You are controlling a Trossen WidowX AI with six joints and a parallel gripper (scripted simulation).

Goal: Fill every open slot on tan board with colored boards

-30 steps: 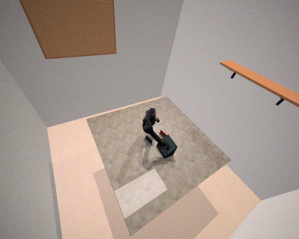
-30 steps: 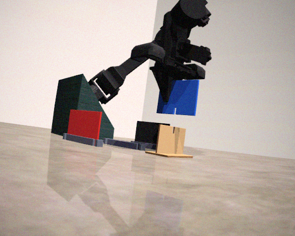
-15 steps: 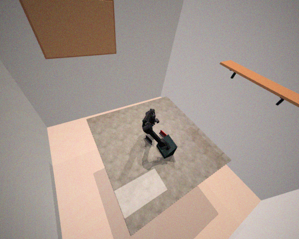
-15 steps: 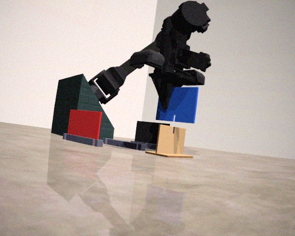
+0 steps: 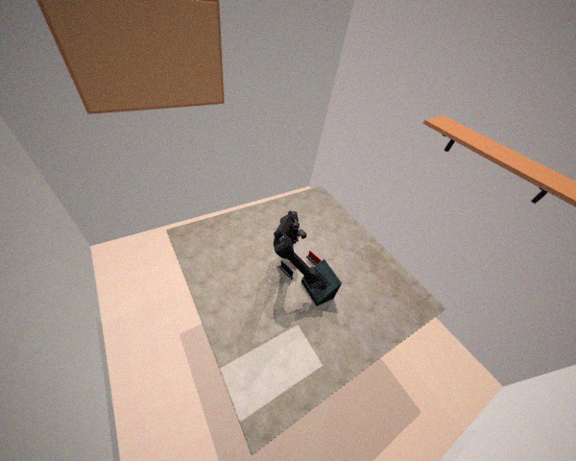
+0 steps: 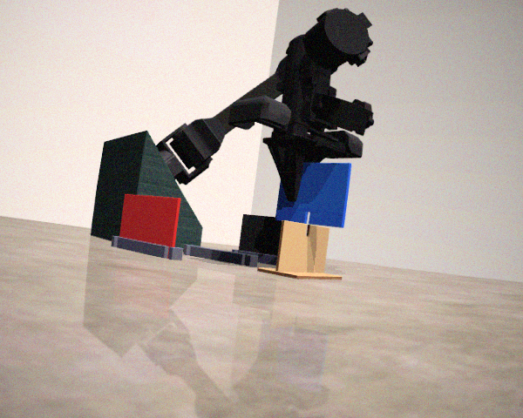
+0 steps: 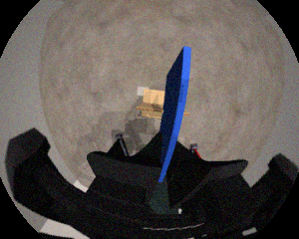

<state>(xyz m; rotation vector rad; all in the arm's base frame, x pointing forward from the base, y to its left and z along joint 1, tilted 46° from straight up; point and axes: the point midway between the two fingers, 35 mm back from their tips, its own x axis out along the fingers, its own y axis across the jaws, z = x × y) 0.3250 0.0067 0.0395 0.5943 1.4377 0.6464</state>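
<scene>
The blue notched board (image 6: pixel 324 193) (image 7: pixel 174 107) stands upright just above the tan board (image 6: pixel 293 246) (image 7: pixel 153 97), notch down; the tool (image 6: pixel 292 198) (image 7: pixel 161 135) grips it; left of the tan board in the exterior view are the black board (image 6: pixel 258 233) and, farther off, the red board (image 6: pixel 149 219) (image 5: pixel 314 256) (image 7: pixel 197 153).

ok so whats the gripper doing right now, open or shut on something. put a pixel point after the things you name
Gripper (image 6: pixel 293 191) (image 7: pixel 161 135): closed, holding the blue board (image 6: pixel 325 193) (image 7: pixel 174 107) upright above the tan board (image 6: pixel 292 247) (image 7: pixel 153 98).
</scene>
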